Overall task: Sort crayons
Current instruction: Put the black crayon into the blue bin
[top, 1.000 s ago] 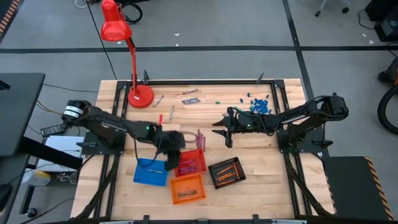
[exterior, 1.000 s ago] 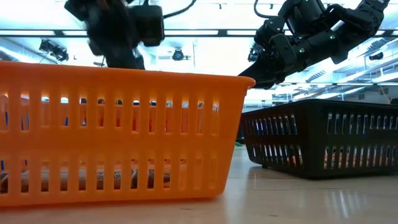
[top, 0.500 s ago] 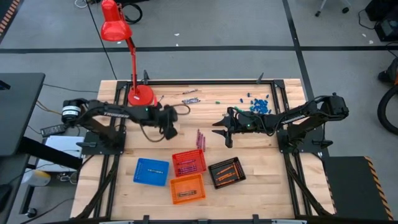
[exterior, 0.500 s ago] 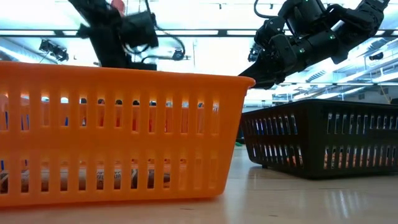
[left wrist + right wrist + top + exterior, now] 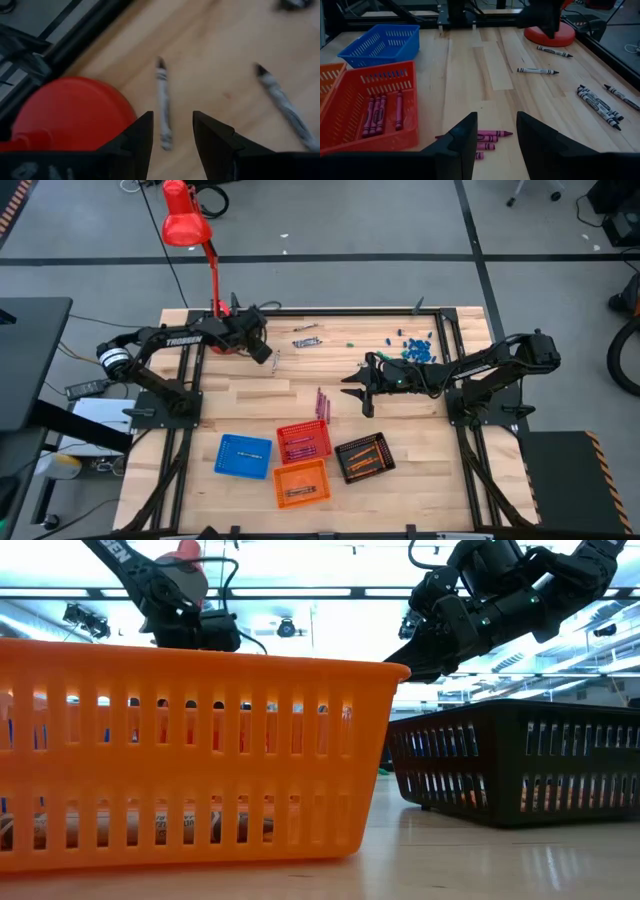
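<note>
My left gripper [image 5: 266, 352] hangs open over the far left of the table, beside the red lamp base [image 5: 70, 115]. A grey crayon [image 5: 163, 107] lies on the wood below the gap between its fingers, untouched; a second grey crayon [image 5: 282, 105] lies close by. More grey crayons [image 5: 597, 105] lie farther right. My right gripper [image 5: 350, 386] stands open and empty above mid-table, with loose magenta crayons [image 5: 487, 136] on the wood below it. Magenta crayons [image 5: 375, 117] lie in the red tray [image 5: 304, 442].
Four small trays stand near the front: blue [image 5: 244, 455], red, orange [image 5: 302, 483] and black [image 5: 364, 457]. Tiny blue bits [image 5: 415, 348] are scattered at the far right. The red lamp rises from its base [image 5: 225, 335] at the far left.
My left gripper has swung from above the blue and red trays toward the table's far left, ending beside the lamp base, and has turned about as it went. Its fingers have stayed apart. My right arm has kept still.
</note>
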{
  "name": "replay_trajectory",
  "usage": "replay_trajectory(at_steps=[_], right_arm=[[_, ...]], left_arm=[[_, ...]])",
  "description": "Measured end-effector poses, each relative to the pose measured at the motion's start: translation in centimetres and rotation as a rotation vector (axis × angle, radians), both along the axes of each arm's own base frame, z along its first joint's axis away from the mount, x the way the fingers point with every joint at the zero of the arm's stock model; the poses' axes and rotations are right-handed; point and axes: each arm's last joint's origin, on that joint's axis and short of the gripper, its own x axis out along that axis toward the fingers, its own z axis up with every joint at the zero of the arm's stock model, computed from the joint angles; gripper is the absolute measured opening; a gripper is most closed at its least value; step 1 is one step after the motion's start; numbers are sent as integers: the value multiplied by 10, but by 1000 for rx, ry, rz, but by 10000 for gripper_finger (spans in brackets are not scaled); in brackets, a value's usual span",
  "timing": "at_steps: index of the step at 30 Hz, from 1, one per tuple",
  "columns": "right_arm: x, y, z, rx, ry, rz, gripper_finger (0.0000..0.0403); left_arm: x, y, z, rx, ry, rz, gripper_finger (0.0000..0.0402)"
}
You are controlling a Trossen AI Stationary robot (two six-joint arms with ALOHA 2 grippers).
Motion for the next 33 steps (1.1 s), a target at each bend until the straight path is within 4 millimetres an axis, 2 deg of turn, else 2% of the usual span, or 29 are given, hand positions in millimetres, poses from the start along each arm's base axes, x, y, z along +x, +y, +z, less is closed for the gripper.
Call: replay_trajectory(at_steps=[3,10,17,22,27,33], right_arm=[[0,0,1,-1,-10,0,141],[1,0,1,3,-16,10,141],[1,1,1,5,-15,17,141],[1,1,1,6,-14,18,141],[1,1,1,6,-14,20,141],[1,1,1,6,-14,20,141]], left_arm=[[-5,15,-5,-26,-29,5,148],[0,42,-25,20,-56,-50,148],[-7,51,-44,-63,-21,-42,148],[-9,55,-51,-118,-29,-55,144],[-10,54,-53,-157,-52,-53,118],[-9,52,-54,-173,-55,-67,48]])
